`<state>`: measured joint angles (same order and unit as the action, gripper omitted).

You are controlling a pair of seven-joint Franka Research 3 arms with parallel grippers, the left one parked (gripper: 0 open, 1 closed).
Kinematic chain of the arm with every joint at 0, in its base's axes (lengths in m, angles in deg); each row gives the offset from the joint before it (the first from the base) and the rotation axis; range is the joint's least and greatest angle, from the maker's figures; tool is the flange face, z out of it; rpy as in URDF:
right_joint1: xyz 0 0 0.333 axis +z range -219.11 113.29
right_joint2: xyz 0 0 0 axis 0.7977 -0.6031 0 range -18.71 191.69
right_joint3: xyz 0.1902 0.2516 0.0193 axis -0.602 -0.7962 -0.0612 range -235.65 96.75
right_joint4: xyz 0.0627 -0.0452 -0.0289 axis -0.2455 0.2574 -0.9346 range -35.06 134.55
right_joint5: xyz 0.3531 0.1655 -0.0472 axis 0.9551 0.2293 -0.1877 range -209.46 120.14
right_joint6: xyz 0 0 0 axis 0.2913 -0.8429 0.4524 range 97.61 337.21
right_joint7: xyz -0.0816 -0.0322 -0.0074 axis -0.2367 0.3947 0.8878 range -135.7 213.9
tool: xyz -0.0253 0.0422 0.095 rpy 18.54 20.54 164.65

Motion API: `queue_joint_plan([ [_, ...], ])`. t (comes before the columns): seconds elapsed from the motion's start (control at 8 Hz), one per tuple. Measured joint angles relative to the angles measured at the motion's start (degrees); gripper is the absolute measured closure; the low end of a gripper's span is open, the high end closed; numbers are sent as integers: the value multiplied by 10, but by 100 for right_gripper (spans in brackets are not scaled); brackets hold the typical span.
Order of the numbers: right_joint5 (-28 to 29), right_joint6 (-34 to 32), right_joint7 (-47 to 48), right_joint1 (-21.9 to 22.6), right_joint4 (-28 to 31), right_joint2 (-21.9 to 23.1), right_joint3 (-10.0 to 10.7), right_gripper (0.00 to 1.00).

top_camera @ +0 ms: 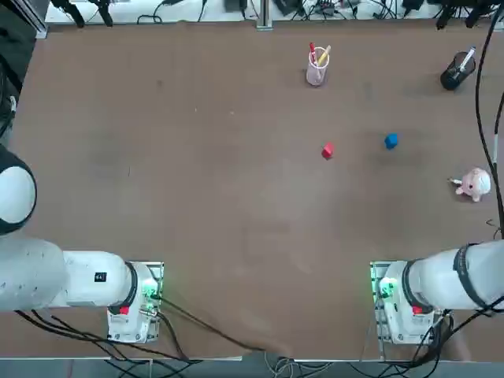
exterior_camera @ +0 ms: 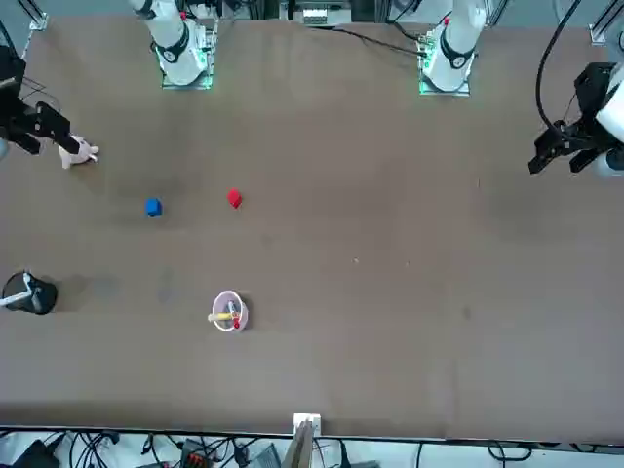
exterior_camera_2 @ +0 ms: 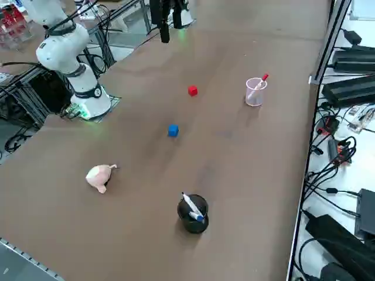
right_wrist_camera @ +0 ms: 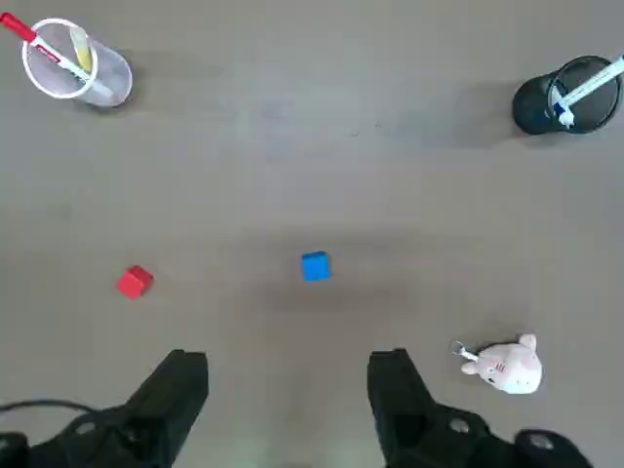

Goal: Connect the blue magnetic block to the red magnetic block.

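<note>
The blue magnetic block (top_camera: 390, 141) (exterior_camera: 153, 207) (exterior_camera_2: 173, 130) (right_wrist_camera: 315, 266) lies alone on the brown table. The red magnetic block (top_camera: 327, 150) (exterior_camera: 234, 198) (exterior_camera_2: 193, 90) (right_wrist_camera: 134, 282) sits a short way from it, with bare table between them. My right gripper (right_wrist_camera: 288, 363) (exterior_camera: 58, 135) hangs high above the table, open and holding nothing. In the wrist view the blue block lies ahead of the gap between the two fingers. In the front view the gripper hovers over the pink plush toy.
A pink plush toy (top_camera: 474, 184) (right_wrist_camera: 502, 366) lies near the table's right edge. A clear cup (top_camera: 316, 69) (right_wrist_camera: 73, 70) with a red pen stands beyond the red block. A black cup (top_camera: 457, 72) (right_wrist_camera: 565, 96) holding a pen stands at the far right.
</note>
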<state>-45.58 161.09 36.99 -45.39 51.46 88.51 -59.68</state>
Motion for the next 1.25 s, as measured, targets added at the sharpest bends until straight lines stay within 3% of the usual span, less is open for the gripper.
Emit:
queue_joint_plan([
  [0.62,0,27,-1,0,30,-20,0,0],
  [1.25,-1,251,-6,1,265,-40,0,0],
])
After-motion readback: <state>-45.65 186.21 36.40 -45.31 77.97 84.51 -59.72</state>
